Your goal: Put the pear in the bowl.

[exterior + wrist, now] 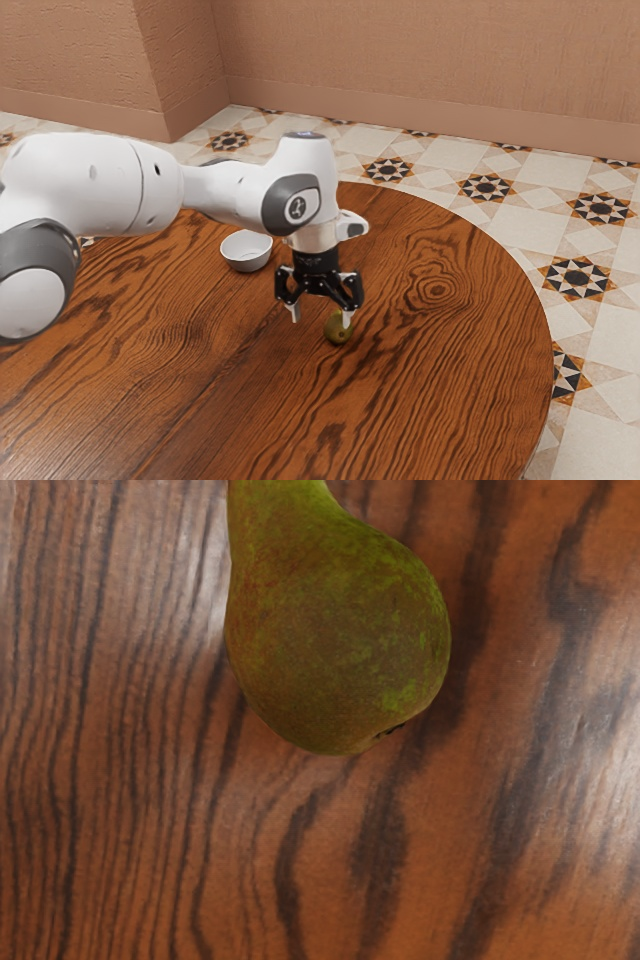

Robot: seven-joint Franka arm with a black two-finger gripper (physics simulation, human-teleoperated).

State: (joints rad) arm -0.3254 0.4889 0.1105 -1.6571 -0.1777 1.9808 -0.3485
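Currently, the pear (338, 331) lies on its side on the tabletop (440, 370), beneath the gripper (321, 317) and nearer the finger on the exterior view's right. The wrist view presents its broad base, with the body narrowing toward the neck. The gripper is spread, its two fingers well apart and nothing pinched between them.

The step in hand is judged to be alignment and grasp:

1. Center the gripper over the pear before descending; in the exterior view the fruit appears offset from the midline between the fingers.
2. Set the fingers across the thick part of the body, not along its length. A grip on the taper is likely to slip toward the neck.
3. Descend straight, keeping both fingertips clear of the skin. Caution: a tip landing on the rounded side may roll the fruit.
4. Close evenly at about mid-height, then lift vertically.

Farther back stands the white bowl (247, 262), upright and apart from the pear. Raise the load above its rim before traversing, and release low.
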